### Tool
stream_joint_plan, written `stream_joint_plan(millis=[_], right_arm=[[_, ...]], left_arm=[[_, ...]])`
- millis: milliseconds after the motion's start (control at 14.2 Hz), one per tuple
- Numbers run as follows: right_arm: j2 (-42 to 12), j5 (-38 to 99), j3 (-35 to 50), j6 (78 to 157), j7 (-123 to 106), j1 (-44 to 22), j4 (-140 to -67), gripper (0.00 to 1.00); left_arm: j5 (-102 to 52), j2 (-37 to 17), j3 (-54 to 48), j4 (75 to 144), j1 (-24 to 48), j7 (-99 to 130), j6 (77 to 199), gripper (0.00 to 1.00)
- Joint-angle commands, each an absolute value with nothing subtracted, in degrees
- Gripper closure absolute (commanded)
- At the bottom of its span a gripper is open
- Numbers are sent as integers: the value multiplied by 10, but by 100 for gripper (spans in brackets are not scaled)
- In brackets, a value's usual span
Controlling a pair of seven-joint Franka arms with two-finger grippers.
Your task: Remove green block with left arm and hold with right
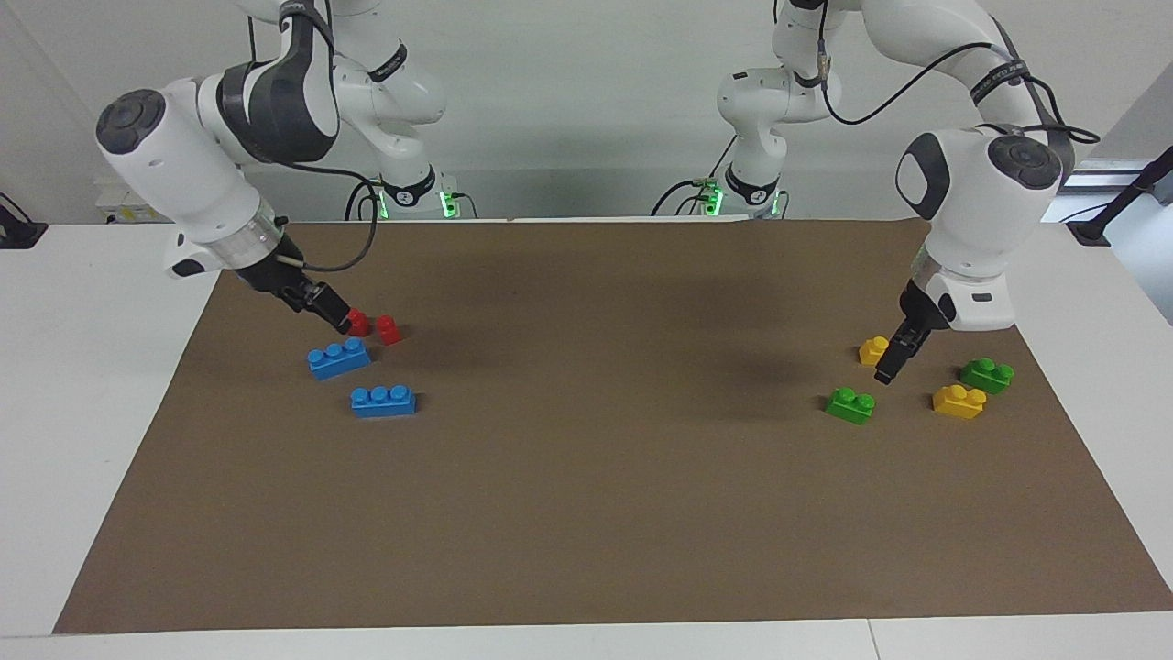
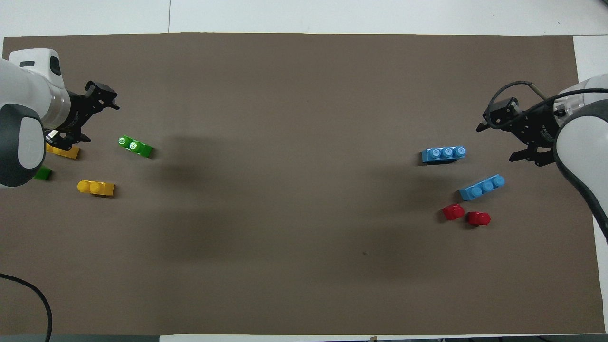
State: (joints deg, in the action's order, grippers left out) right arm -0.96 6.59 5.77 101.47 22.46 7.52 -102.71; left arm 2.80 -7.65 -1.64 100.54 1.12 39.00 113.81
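The bright green block (image 1: pixel 849 404) lies flat on the brown mat (image 1: pixel 586 513) toward the left arm's end; it also shows in the overhead view (image 2: pixel 135 146). My left gripper (image 1: pixel 887 371) hangs open and empty above the mat, between the green block and a yellow brick (image 1: pixel 873 349). In the overhead view the left gripper (image 2: pixel 97 121) stands beside the block, apart from it. My right gripper (image 1: pixel 334 316) is open and empty, raised high above the mat, away from two red blocks (image 1: pixel 373 326); it also shows in the overhead view (image 2: pixel 496 142).
A darker green brick (image 1: pixel 987 374) and a second yellow brick (image 1: pixel 959 401) lie beside the green block, toward the left arm's end. Two blue three-stud bricks (image 1: pixel 339 357) (image 1: pixel 383 401) lie by the red blocks.
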Motion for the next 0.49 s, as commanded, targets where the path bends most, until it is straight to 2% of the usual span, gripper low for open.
stream_joint_plan(millis=[0,212,424], right_arm=[[33,41,62,985,144,74,-1034,0],[29,23,62,935,29,75,-981,0],[32,7,66,943,13,74,-983,0]], left_arm=[[29,-34,-15,999,11,285,1082,0],[29,4,-13,997,6,160,1026,0],[28,11,-14,975,6,78,968,0]])
